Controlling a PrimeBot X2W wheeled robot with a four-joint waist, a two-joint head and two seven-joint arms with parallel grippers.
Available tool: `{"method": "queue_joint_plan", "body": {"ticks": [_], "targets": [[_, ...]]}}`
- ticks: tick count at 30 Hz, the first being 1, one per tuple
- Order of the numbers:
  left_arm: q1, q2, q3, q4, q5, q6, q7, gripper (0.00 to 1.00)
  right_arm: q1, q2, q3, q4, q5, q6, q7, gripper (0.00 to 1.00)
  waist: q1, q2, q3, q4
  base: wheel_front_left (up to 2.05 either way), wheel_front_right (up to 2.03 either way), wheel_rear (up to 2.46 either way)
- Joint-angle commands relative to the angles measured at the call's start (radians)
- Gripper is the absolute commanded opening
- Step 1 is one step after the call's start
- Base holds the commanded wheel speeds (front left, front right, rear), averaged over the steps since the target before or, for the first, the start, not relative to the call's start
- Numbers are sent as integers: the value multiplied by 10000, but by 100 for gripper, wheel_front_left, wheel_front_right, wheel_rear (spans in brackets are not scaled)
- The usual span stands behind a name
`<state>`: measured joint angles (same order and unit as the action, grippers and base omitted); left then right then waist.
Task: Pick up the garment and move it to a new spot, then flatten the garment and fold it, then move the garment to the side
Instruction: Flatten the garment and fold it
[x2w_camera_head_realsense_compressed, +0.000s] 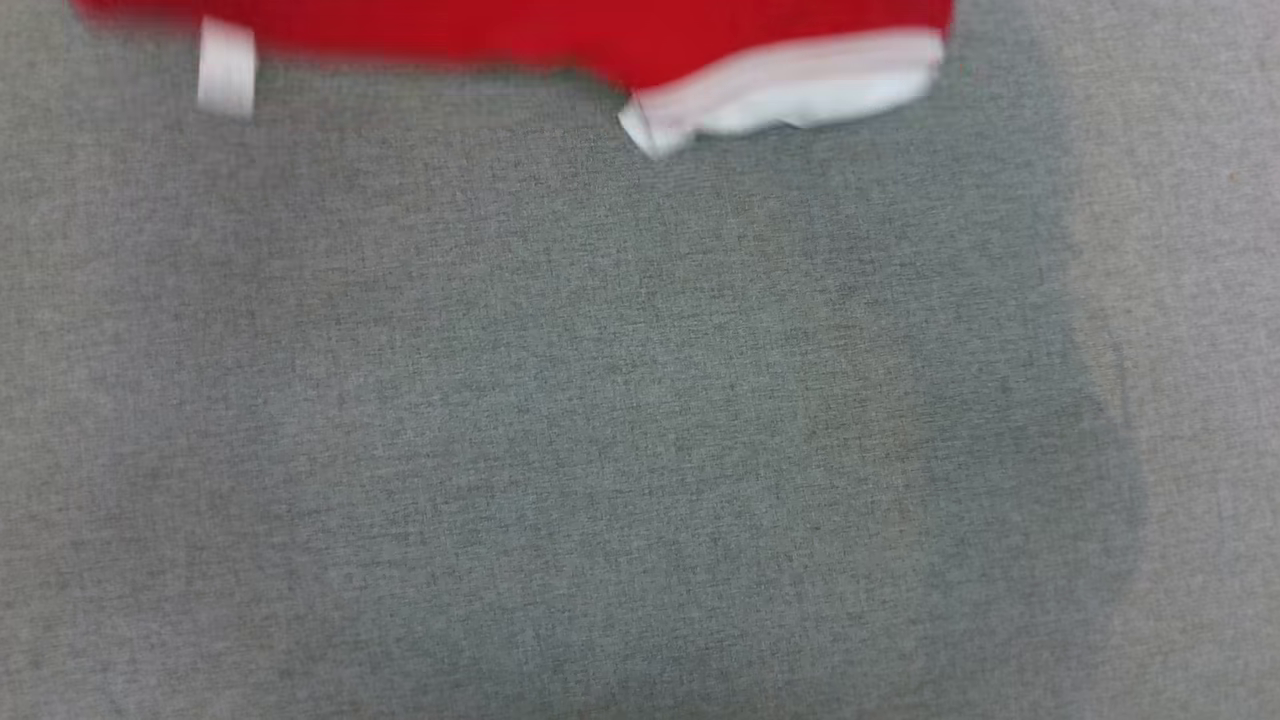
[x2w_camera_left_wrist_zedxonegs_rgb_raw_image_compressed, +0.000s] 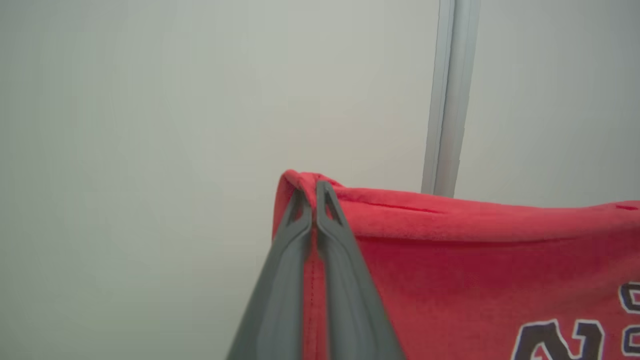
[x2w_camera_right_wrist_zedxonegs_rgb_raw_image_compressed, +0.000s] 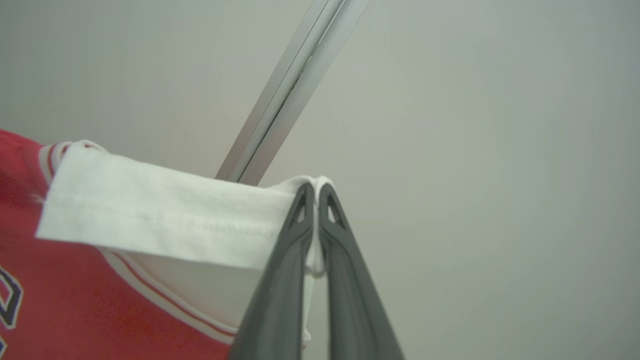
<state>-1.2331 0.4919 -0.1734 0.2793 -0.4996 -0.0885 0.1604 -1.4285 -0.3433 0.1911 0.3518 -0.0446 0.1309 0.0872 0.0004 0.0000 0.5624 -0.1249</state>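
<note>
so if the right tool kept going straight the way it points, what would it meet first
Past the white sleeve it is shut on, the right tool looks to head for the plain pale wall; the metal rail runs just left of that line. Depth is unclear.

Red jersey garment (x2w_camera_head_realsense_compressed: 520, 35) spans the far side of the grey cloth-covered tabletop (x2w_camera_head_realsense_compressed: 600, 450); contact with it unclear. Its white sleeve cuff (x2w_camera_head_realsense_compressed: 800, 90) sits toward the right, small white tag (x2w_camera_head_realsense_compressed: 226, 68) toward the left. Left pincer (x2w_camera_left_wrist_zedxonegs_rgb_raw_image_compressed: 314, 192) clamped on an upper corner, cloth spreading rightward. Right pincer (x2w_camera_right_wrist_zedxonegs_rgb_raw_image_compressed: 314, 192) clamped on the cuff's end, cloth spreading leftward. Pale metal rail (x2w_camera_left_wrist_zedxonegs_rgb_raw_image_compressed: 450, 100) behind the garment.
</note>
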Motion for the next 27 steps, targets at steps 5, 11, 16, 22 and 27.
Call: {"method": "queue_joint_plan", "body": {"ticks": [5,11,16,22,27], "targets": [[-1092,-177,-12,795,297,-123,-1565,0,-1836,-221,212,504,-738,-2,-2111,0,-4,0,133,185,0,0,0],[198,-463,-429,1755,91,-277,-2436,0,265,43,3,287,-818,-2,-2521,0,-4,0,78,171,0,0,0],[1943,-816,-837,2409,-140,-343,-2852,0,2476,351,-250,199,-491,-2,-2095,0,-4,0,-203,188,0,0,0],[4132,-1270,-1032,2632,-556,-295,-3459,0,5142,494,-938,-249,692,-2,-1142,0,-4,0,-1029,389,0,0,0],[6092,-1489,-1120,2497,-773,-102,-3698,0,7799,749,-1668,-1136,1504,-2,112,0,-4,0,-2030,591,0,0,0]]}}
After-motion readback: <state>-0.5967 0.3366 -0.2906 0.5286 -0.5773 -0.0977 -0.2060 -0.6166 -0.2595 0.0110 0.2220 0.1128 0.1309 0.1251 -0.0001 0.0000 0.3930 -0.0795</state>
